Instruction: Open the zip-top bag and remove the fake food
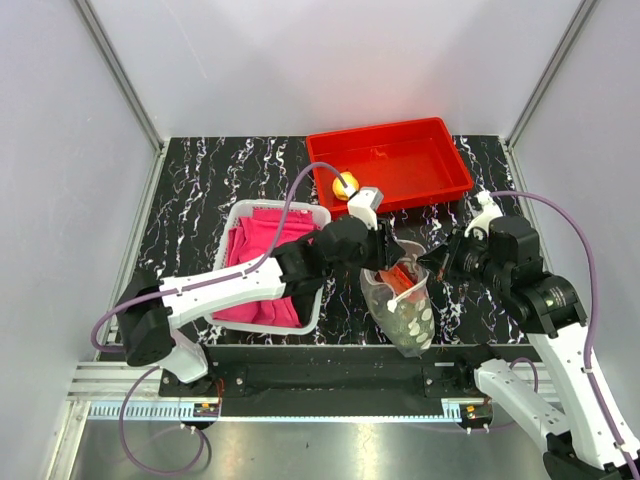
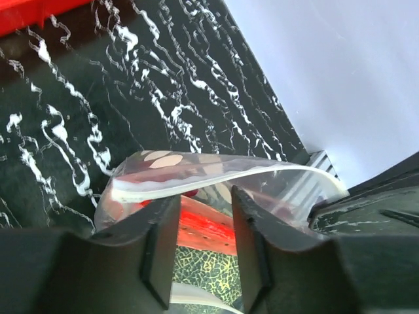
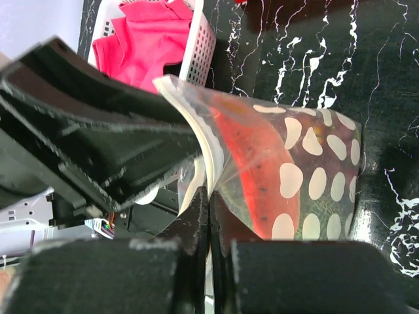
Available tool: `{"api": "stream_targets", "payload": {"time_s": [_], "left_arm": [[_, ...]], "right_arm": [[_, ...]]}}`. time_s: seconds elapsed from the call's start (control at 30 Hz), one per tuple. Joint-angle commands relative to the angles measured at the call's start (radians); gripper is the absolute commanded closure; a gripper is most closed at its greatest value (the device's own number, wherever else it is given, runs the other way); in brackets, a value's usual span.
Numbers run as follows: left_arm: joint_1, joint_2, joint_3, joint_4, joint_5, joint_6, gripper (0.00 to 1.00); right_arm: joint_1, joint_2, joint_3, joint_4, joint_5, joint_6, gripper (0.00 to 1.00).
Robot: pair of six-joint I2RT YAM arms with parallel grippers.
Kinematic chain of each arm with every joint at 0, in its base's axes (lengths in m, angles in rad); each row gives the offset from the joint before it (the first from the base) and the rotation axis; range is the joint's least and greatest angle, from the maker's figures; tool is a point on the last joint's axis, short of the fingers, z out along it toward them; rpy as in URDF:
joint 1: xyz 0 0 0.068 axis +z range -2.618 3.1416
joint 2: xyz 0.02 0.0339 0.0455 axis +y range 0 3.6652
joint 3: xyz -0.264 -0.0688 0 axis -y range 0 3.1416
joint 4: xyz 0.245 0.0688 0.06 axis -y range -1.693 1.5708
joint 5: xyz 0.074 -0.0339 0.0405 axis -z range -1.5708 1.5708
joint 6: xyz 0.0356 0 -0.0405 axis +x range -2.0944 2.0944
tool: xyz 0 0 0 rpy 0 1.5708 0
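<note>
While the right gripper (image 3: 208, 196) pinches its rim between pressed-together jaws, the clear dotted plastic zip-top bag (image 1: 405, 315) hangs open. The left gripper (image 2: 204, 203) has its jaws part open at the bag's mouth, short of the red watermelon slice (image 2: 206, 227) inside; not yet gripped. One yellow plastic lemon (image 1: 345, 184) lies in the red plastic tray (image 1: 425, 165); the rest remains bagged.

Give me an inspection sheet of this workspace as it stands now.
Surface: black marbled table, no spills seen.
Job's things: zip-top bag held up, mouth open, watermelon slice inside; lemon in red tray.
Clutter: white basket of pink cloth.
Grippers: left gripper at the bag mouth, jaws apart, short of the slice, holding nothing; right gripper shut on the bag's rim.
Cables: purple cables loop off both arms.
Surroundings: pale walls, metal frame posts.
</note>
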Motion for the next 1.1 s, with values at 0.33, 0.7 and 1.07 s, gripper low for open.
{"api": "stream_targets", "payload": {"time_s": [0.33, 0.7, 1.07], "left_arm": [[-0.056, 0.047, 0.075, -0.145, -0.087, -0.182, 0.43], [-0.044, 0.108, 0.095, -0.206, -0.029, -0.475, 0.38], [-0.065, 0.145, 0.072, -0.214, -0.083, -0.462, 0.4]], "right_arm": [[0.003, -0.034, -0.029, 0.067, -0.066, -0.009, 1.0], [0.003, -0.055, -0.069, 0.07, -0.079, -0.003, 1.0], [0.002, -0.077, -0.09, 0.066, -0.077, -0.024, 1.0]]}}
